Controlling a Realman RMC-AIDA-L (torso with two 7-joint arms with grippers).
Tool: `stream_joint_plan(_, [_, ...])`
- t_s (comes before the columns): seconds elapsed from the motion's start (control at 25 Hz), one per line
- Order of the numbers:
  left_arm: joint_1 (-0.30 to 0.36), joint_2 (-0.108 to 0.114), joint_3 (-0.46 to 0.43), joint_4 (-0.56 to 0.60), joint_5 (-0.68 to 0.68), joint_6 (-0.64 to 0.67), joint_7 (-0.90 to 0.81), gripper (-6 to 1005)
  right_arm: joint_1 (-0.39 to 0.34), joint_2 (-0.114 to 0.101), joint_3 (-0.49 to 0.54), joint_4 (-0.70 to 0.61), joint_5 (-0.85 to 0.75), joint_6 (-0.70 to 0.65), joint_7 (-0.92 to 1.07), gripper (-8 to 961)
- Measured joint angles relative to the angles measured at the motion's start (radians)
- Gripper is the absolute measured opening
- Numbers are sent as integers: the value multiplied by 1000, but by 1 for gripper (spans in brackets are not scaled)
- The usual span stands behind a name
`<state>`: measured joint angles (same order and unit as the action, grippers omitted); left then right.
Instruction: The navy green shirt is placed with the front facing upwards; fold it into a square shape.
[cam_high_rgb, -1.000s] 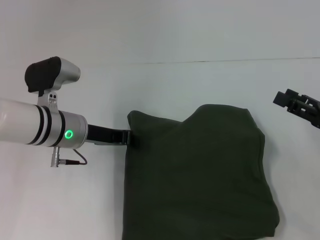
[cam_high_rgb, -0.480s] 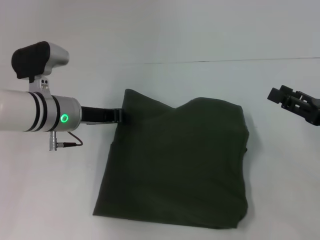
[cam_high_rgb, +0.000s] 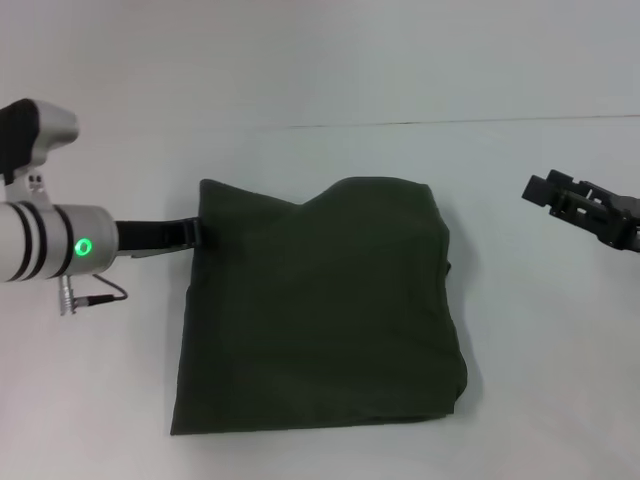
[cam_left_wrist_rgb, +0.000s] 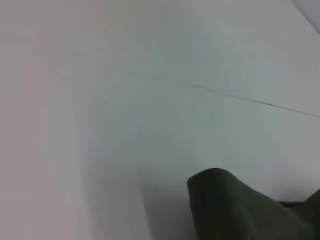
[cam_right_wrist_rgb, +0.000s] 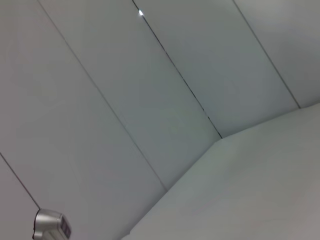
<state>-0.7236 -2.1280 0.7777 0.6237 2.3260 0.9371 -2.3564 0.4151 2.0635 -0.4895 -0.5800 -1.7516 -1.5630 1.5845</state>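
The navy green shirt (cam_high_rgb: 320, 310) lies folded into a rough rectangle on the white table, plain dark olive side up, no lettering showing. My left gripper (cam_high_rgb: 196, 232) is at the shirt's far left corner and shut on the cloth there. In the left wrist view, a rounded fold of the shirt (cam_left_wrist_rgb: 235, 207) fills the lower right. My right gripper (cam_high_rgb: 548, 190) hovers off to the right of the shirt, well apart from it.
The white table (cam_high_rgb: 330, 80) runs around the shirt on all sides, with a thin seam line (cam_high_rgb: 450, 122) across the back. The right wrist view shows grey wall panels and a silver part of the left arm (cam_right_wrist_rgb: 51, 225).
My left gripper has pulled back to the left, dragging the shirt's far left corner with it. The whole shirt slid left and flattened. The right gripper crept slightly left.
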Motion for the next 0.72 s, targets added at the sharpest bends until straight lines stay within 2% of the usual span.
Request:
stream_joint_plan(0.24, [30,-2,-67,2,-6,14,8,56,10,8,-38,0,0,30,-25,779])
stream_joint_plan(0.44, [45,-8,-79,5,-24,18,14,68,18,16,-40,0,0,39,-56,779])
stream_joint_plan(0.6, [71,-10,-81,21,-94,40,62,80,27,19,-40,1,0,43,-67,778])
stream_joint_plan(0.72, [112,-14,-99,52,-218,83,156,90,33,20,-40,6,0,45,-73,778])
